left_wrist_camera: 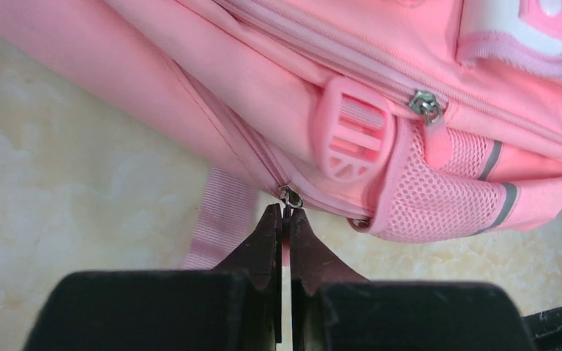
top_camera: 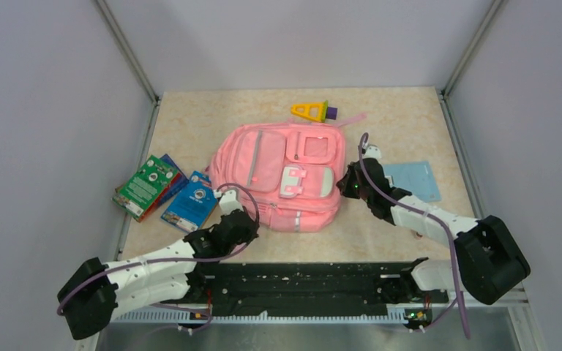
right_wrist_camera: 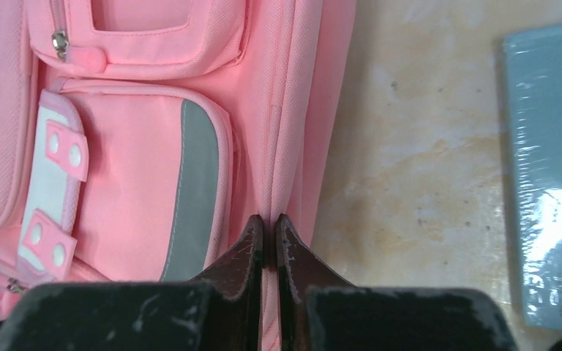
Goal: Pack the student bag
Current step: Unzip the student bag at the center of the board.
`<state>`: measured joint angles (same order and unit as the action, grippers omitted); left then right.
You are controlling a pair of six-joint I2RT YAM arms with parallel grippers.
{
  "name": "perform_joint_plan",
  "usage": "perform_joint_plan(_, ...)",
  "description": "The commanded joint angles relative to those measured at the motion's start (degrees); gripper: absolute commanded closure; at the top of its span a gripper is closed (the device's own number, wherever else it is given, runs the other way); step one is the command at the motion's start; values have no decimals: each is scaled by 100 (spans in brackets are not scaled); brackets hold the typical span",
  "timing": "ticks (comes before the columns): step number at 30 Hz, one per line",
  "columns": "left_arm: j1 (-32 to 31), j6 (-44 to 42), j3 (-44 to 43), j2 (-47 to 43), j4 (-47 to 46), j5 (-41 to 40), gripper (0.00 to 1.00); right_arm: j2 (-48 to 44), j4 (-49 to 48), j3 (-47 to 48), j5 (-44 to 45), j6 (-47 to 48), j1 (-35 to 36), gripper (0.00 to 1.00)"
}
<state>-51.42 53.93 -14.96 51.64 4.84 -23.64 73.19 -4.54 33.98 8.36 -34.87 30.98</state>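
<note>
The student bag (top_camera: 263, 172) lies flat mid-frame on the surface (top_camera: 410, 110). The left tool (left_wrist_camera: 283, 219) is clamped on a zipper pull (left_wrist_camera: 290, 197) at its lower-left corner. The right tool (right_wrist_camera: 269, 227) pinches the right-edge seam, the bag lying between both.

student bag (top_camera: 278, 175) mid-table, boxes (top_camera: 146, 186) to its left, sheet (top_camera: 418, 180) to its right (near), toy (top_camera: 309, 111) behind
</note>
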Motion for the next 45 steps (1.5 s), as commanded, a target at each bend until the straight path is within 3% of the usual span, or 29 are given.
perform_joint_plan(1,15,-144,-431,-283,1433,-1023,100,-292,291,381,1399,537,-70,100)
perform_joint_plan(9,52,21,-662,-799,2013,-1690,100,-537,436,411,1931,812,-75,100)
perform_joint_plan(14,68,-466,-1051,-899,1820,-1225,100,-619,713,552,1634,1061,-74,100)
perform_joint_plan(15,81,-674,-1177,-874,1731,-990,100,-664,773,606,1470,1159,-75,93)
perform_joint_plan(17,161,-1014,-1475,-754,1701,-536,100,-759,987,791,1240,1316,-75,46)
perform_joint_plan(18,197,-1161,-1661,-611,1779,-334,100,-839,1078,833,1146,1372,-75,33)
perform_joint_plan(20,275,-1463,-2017,-393,2011,97,100,-1054,1169,871,765,1631,-65,24)
perform_joint_plan(24,500,-1976,-2734,-33,2604,746,100,-1604,1055,809,-355,2229,14,21)
perform_joint_plan(27,729,-2452,-3149,161,2951,1229,100,-1789,755,722,-637,2747,484,20)
perform_joint_plan(31,1011,-3034,-3710,514,3406,1599,100,-1752,5,585,-279,3546,1920,20)
perform_joint_plan(35,1080,-3662,-4075,756,3630,1476,100,-1398,-1302,280,217,4288,3181,20)
perform_joint_plan(40,1089,-4288,-3704,451,3097,1203,100,-551,-2624,146,338,4706,3807,21)
perform_joint_plan(45,1107,-4372,-3036,-106,2294,1254,100,431,-2988,446,599,5078,4038,22)
